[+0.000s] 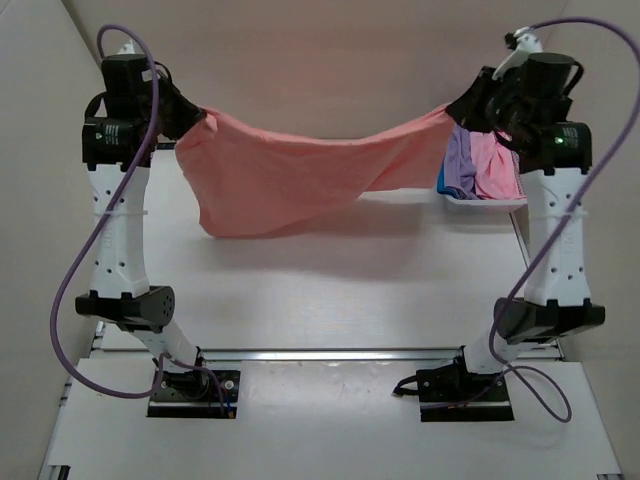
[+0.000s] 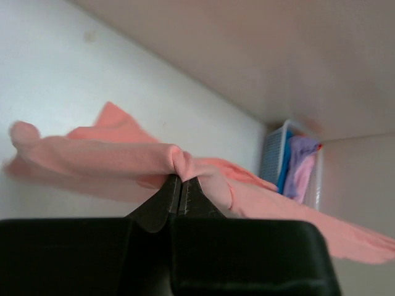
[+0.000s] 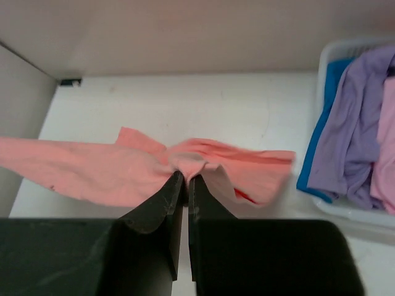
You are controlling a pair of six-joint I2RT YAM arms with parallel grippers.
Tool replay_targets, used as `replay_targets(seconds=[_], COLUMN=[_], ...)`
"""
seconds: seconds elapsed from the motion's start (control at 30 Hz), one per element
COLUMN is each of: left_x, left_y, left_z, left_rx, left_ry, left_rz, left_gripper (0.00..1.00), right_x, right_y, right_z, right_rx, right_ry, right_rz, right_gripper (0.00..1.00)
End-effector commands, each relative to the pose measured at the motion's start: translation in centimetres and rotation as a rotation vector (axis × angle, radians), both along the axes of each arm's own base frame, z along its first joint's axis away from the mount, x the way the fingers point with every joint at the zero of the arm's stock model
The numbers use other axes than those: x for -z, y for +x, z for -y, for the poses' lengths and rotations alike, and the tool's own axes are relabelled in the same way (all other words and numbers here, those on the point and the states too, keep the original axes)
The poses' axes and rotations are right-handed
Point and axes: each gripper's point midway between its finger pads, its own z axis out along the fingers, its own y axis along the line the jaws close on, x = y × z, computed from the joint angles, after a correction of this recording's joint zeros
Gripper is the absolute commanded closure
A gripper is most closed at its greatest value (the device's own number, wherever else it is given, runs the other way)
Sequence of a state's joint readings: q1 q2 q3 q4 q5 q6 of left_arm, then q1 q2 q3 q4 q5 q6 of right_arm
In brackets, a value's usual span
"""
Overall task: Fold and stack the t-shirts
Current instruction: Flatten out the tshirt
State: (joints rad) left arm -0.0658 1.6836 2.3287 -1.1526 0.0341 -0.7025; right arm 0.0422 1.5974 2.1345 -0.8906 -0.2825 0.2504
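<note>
1. The table runs out ahead of and below both sets of jaws. I see bare white surface under the hanging cloth, and walls closing in behind and to either side.
2. Both arms stand raised with elbows bent and wrists reaching forward and inward, well apart, each near its own side wall.
3. The salmon-pink t-shirt is strung between the two sets of jaws. It sags in the middle, and its lowest fold hangs nearer the left jaws, above the table.
4. The white basket sits just below and outboard of the right jaws, at the table's right edge, so I have little room there.
5. Inside it lie a lavender t-shirt, a light pink t-shirt and a blue t-shirt, bunched together.
6. The left gripper has its jaws pinched together on a gathered tuck of the salmon-pink t-shirt.
7. The right gripper is likewise clamped on a bunched edge of the same shirt, with only a sliver of gap between its fingers.
</note>
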Motion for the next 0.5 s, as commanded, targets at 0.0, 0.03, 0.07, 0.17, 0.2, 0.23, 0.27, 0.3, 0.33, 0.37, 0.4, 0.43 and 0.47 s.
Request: replay_targets(seconds=[0.0, 0.03, 0.07, 0.17, 0.2, 0.23, 0.27, 0.3, 0.33, 0.37, 0.4, 0.43, 0.47], left_x=[-10.7, -12.3, -13.4, -15.9, -16.7, -17.3, -17.8, -18.0, -17.8, -18.0, -17.1, -16.5, -15.0], left_y=[-1.9, -2.7, -3.0, -5.5, -6.4, -7.2, -7.8, -8.2, -8.4, -8.6, -8.0, -7.6, -6.5], left_z=[0.3, 0.6, 0.7, 0.4, 0.3, 0.1, 0.1, 0.3, 0.3, 0.3, 0.4, 0.6, 1.0], left_rx=[0.014, 0.026, 0.031, 0.042, 0.041, 0.03, 0.031, 0.032, 0.033, 0.032, 0.033, 0.038, 0.053], left_ry=[-0.064, -0.067, -0.08, -0.102, -0.094, -0.092, -0.087, -0.094, -0.098, -0.099, -0.103, -0.108, -0.116], left_rz=[0.356, 0.411, 0.451, 0.529, 0.553, 0.572, 0.591, 0.603, 0.601, 0.611, 0.586, 0.567, 0.522], left_gripper=[1.0, 1.0, 1.0, 1.0, 1.0, 1.0, 1.0, 1.0, 1.0, 1.0, 1.0, 1.0, 1.0], right_x=[-4.4, -5.9, -7.7, -10.7, -10.9, -11.9, -12.4, -12.4, -11.8, -11.5, -10.7, -9.6, -7.9], right_y=[-3.1, -4.3, -5.5, -8.6, -9.0, -10.2, -11.0, -11.1, -10.8, -10.8, -10.5, -10.0, -8.9], right_z=[-0.1, 0.0, 0.1, 0.4, 0.4, 0.2, 0.1, 0.8, 0.8, 1.1, 0.9, 0.6, 0.0], right_rx=[-0.034, -0.035, -0.033, -0.031, -0.038, -0.049, -0.06, -0.046, -0.058, -0.053, -0.071, -0.082, -0.097], right_ry=[0.002, 0.004, 0.001, 0.011, 0.013, 0.018, 0.018, 0.019, 0.018, 0.022, 0.031, 0.038, 0.046], right_rz=[0.103, 0.152, 0.219, 0.339, 0.348, 0.383, 0.401, 0.402, 0.391, 0.377, 0.354, 0.326, 0.275], right_gripper=[1.0, 1.0, 1.0, 1.0, 1.0, 0.99, 1.0, 0.99, 1.0, 1.0, 1.0, 0.99, 1.0])
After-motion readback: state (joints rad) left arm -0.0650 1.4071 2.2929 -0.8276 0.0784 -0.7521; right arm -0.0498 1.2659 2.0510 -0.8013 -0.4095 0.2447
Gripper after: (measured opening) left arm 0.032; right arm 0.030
